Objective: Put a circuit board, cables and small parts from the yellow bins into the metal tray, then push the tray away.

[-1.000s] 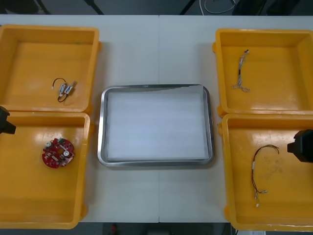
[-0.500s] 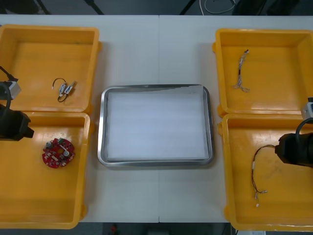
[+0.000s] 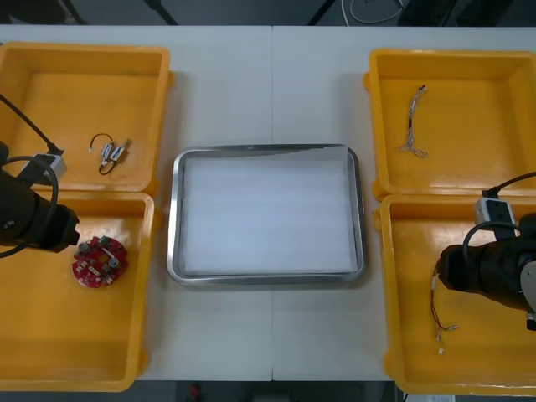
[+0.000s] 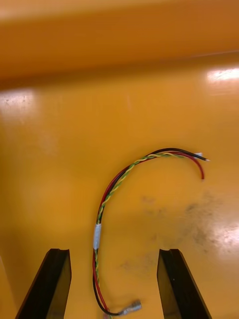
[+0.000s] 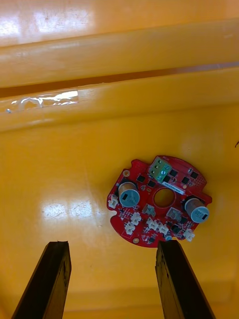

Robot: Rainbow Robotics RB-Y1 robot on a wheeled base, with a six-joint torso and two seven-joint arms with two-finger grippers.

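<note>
Both arms have swung in from the table's (image 3: 272, 84) side edges and now hang over the near bins, so the picking is only just getting under way. Over the near left bin (image 3: 67, 335), the left gripper (image 5: 112, 245) has its black fingers spread wide with nothing between them, and the round red circuit board (image 5: 159, 199) lies flat on the bin floor just ahead of the fingertips, closer to one finger than the other, not touched. Over the near right bin (image 3: 486, 352), the right gripper (image 4: 113, 251) is spread apart too, and the red and yellow cable (image 4: 97, 235) curves across the floor with its lower stretch running in between the two fingers. Nothing is gripped yet! The metal tray (image 3: 172, 218) sits between the bins, white inside and holding nothing. In the far left bin (image 3: 84, 92) a small metal part (image 3: 111, 152) waits, and in the far right bin (image 3: 469, 100) a pale twisted cable (image 3: 413, 121) waits too. So by my reckoning every item is left to carry across, and the push on the tray comes after all that — the whole job lies ahead.
</note>
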